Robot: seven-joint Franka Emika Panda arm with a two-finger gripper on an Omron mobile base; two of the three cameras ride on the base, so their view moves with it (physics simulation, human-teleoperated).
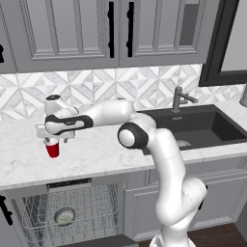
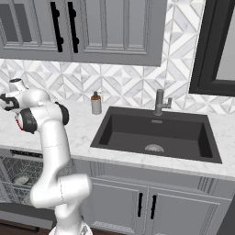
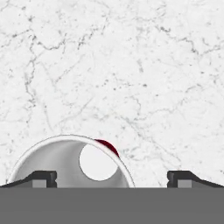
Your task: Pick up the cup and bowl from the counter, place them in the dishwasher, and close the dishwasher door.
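My gripper [image 1: 52, 141] hangs over the counter [image 1: 96, 154] — fingers spread, one inside the rim of the cup [image 1: 53, 150], not clamped. The bowl [image 1: 64, 215] lies in the dishwasher [image 1: 67, 212] rack below.

In the hand view the cup [image 3: 65, 164] was cut off below, so its lower rim and its contact with the fingers [image 3: 41, 178] could not be made out. From the left base camera the hand covered the cup's rim. The bowl [image 1: 64, 215] sat blurred behind rack wires in the dishwasher [image 1: 67, 212], whose door ran off the bottom edge.
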